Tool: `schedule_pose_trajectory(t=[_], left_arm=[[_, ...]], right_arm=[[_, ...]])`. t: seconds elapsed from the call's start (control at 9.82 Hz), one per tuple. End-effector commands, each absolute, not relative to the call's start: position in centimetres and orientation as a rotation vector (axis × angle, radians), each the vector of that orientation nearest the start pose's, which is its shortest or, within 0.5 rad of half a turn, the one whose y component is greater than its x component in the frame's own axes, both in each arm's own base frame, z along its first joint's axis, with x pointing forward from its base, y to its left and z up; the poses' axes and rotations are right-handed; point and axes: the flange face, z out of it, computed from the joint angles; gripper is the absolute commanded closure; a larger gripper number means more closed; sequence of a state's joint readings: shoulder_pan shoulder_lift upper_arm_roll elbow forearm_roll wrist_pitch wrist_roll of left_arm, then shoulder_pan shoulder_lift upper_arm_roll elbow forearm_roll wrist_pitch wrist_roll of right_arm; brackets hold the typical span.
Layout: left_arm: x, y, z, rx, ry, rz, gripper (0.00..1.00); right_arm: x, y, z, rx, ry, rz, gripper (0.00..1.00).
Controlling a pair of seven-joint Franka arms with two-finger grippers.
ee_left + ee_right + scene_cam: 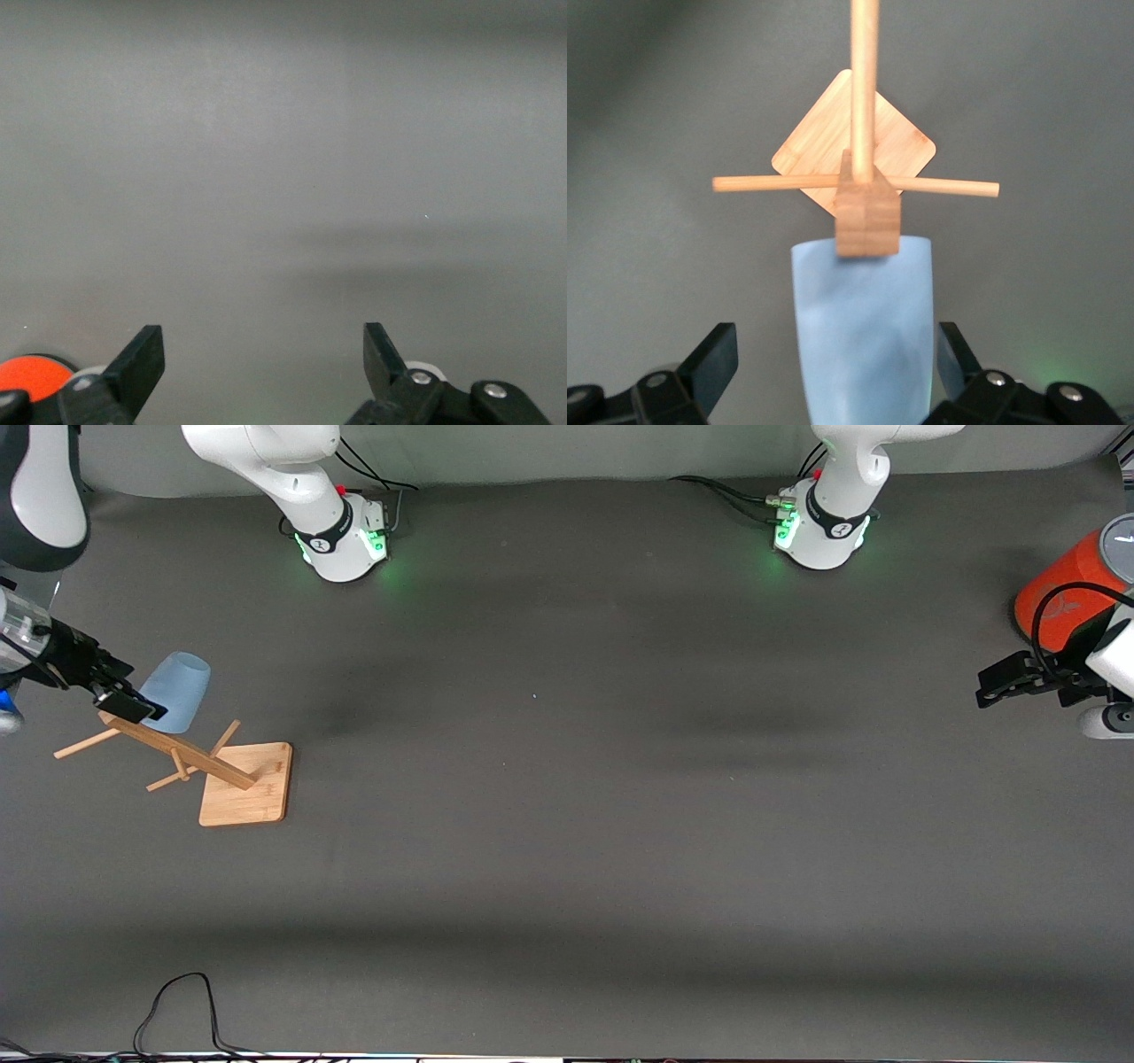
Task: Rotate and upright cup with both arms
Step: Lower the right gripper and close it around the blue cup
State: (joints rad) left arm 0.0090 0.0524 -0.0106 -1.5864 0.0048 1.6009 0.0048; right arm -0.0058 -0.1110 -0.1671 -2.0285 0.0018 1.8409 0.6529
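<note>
Robotics lab: two bolted-down arm bases (341,540) on grey-matted table (567,824).

1. I find no readable words, brand names or numbers anywhere in my three views.
2. The dark bands (323,538) on the two white arm bases each carry a small pale mark, too small for me to read.
3. The orange side of the large orange cylinder shows a faint light mark, also illegible.
</note>
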Motion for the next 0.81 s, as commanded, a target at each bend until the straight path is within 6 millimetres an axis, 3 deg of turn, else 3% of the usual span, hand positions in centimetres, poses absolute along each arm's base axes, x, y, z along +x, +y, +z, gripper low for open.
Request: schedule_pose_trajectory(t=[0.0, 0.51, 0.61, 0.71], left_arm=[[57.3, -0.5, 59.6, -3.14, -0.002, 0.048, 0.0], [57.3, -0.7, 59.7, -3.139, -0.005, 0.043, 0.0], [57.3, -0.9, 59.7, -3.139, -0.005, 0.043, 0.0], [57.3, -0.8, 59.8, -3.139, -0.007, 0.041, 0.0]], right_arm=[[49.3, -9.4, 47.2, -2.854, 1.278, 0.091, 0.0], [49.4, -9.6, 45.9, -2.853, 1.278, 0.105, 0.0], [49.4, -9.6, 45.9, -2.854, 1.276, 0.105, 0.1], [49.4, -9.6, 45.9, -2.855, 1.274, 0.105, 0.27]])
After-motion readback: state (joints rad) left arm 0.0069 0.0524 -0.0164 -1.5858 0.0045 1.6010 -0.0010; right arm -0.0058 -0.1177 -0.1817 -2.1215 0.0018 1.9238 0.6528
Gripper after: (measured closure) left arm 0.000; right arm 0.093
